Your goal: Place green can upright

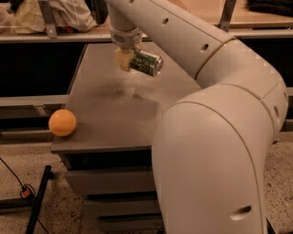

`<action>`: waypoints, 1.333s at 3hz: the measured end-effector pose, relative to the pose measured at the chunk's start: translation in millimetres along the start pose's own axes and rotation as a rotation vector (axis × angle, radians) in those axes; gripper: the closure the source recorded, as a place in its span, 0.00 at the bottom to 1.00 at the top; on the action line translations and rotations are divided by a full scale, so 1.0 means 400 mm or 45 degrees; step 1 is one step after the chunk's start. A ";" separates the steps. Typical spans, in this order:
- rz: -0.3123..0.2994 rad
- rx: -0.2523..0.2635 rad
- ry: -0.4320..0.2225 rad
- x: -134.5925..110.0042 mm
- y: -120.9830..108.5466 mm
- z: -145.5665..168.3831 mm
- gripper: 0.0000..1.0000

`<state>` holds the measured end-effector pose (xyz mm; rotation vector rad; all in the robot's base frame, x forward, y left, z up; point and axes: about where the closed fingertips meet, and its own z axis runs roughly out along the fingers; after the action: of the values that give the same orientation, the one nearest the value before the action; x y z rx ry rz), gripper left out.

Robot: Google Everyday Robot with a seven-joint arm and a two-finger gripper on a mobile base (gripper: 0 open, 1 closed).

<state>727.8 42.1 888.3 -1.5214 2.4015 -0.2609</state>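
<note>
The green can (147,63) is dark green with pale print and a silver end facing right. It lies on its side in the air, tilted slightly down to the right, well above the grey table top (114,109). My gripper (126,59) hangs from the white arm at the top centre and is shut on the can's left end, its yellowish fingers (122,60) clamped on it. The can's shadow falls on the table below.
An orange ball (62,122) sits at the table's front left corner, close to the edge. My large white arm (210,151) covers the table's right side. A shelf with pale cloth (68,13) runs behind the table. A black stand leg (39,201) is on the floor.
</note>
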 end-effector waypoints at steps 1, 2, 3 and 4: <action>0.031 0.013 -0.006 0.020 -0.009 -0.026 1.00; 0.081 0.004 -0.070 0.040 -0.018 -0.041 1.00; 0.081 0.004 -0.070 0.040 -0.018 -0.040 1.00; 0.132 -0.075 -0.159 0.057 -0.028 -0.015 1.00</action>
<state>726.1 16.7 893.9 -1.3884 2.3989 -0.0717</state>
